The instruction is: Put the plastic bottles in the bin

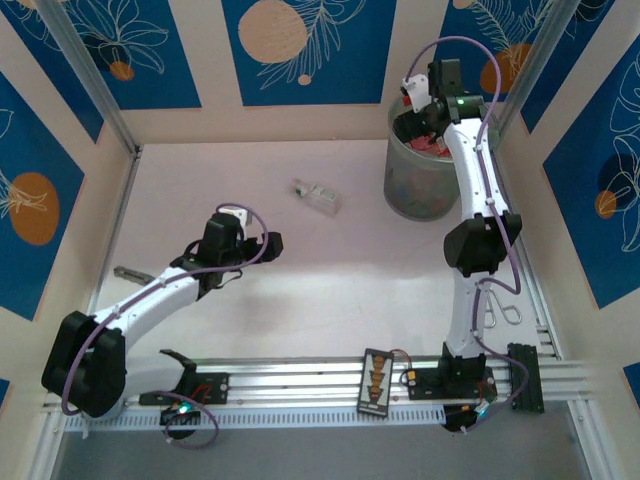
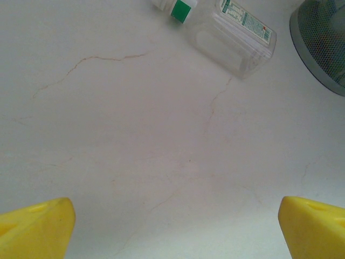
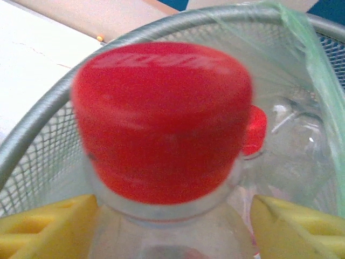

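One green-capped bottle [image 2: 232, 33] lying on the table [image 2: 135, 135] near the single bin [image 2: 323, 48], left gripper [image 2: 175, 213] spread wide and empty, right gripper [image 3: 173, 218] above the bin flanking one red-capped bottle [image 3: 161, 118], cannot tell whether clamped or loosed, second red cap [image 3: 257, 129] inside

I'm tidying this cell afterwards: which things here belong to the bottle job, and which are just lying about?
Job: bin; clear bottle lying on the table; red-capped bottle over the bin.
Lying about: black box on the front rail; wire hook near the table's right edge.
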`<state>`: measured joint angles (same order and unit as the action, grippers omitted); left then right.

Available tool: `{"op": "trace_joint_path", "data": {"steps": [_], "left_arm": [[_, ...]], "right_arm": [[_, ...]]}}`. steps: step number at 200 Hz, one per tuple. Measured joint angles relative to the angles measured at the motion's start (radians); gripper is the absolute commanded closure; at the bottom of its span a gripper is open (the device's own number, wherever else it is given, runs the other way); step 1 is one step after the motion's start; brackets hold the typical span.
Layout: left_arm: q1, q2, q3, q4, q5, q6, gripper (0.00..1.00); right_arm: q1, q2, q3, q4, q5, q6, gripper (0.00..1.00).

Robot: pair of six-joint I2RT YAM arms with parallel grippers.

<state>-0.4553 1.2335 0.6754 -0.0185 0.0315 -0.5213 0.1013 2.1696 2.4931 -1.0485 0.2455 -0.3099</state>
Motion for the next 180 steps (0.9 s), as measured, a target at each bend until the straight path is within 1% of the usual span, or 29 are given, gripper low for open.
{"op": "trace_joint_path", "data": {"steps": [25, 55, 71, 93, 120, 131, 180], "left_arm": [[0.0, 0.001, 0.0, 0.004, 0.0, -0.005, 0.03], [0.0, 0.013, -0.002, 0.014, 0.0, -0.006, 0.03], [0.0, 0.014, -0.003, 0.018, 0.0, -0.008, 0.03], [0.0, 0.016, -0.003, 0.027, 0.001, -0.014, 0.03], [0.0, 0.018, -0.006, 0.033, 0.001, -0.022, 0.03], [0.0, 0.018, -0.01, 0.033, 0.001, -0.023, 0.03], [0.0, 0.011, -0.023, 0.032, 0.0, -0.023, 0.03]], "right_arm": [[-0.003, 0.002, 0.067, -0.022, -0.023, 0.022, 0.13], [0.003, -0.013, 0.106, -0.021, -0.041, 0.043, 0.12], [0.003, -0.029, 0.106, -0.023, -0.048, 0.059, 0.19], [0.003, -0.05, 0.105, -0.022, -0.052, 0.084, 0.35], [0.001, -0.053, 0.096, -0.016, -0.06, 0.117, 0.49], [0.001, -0.052, 0.088, -0.018, -0.064, 0.132, 0.52], [-0.008, -0.019, 0.064, -0.01, -0.087, 0.16, 0.54]]}}
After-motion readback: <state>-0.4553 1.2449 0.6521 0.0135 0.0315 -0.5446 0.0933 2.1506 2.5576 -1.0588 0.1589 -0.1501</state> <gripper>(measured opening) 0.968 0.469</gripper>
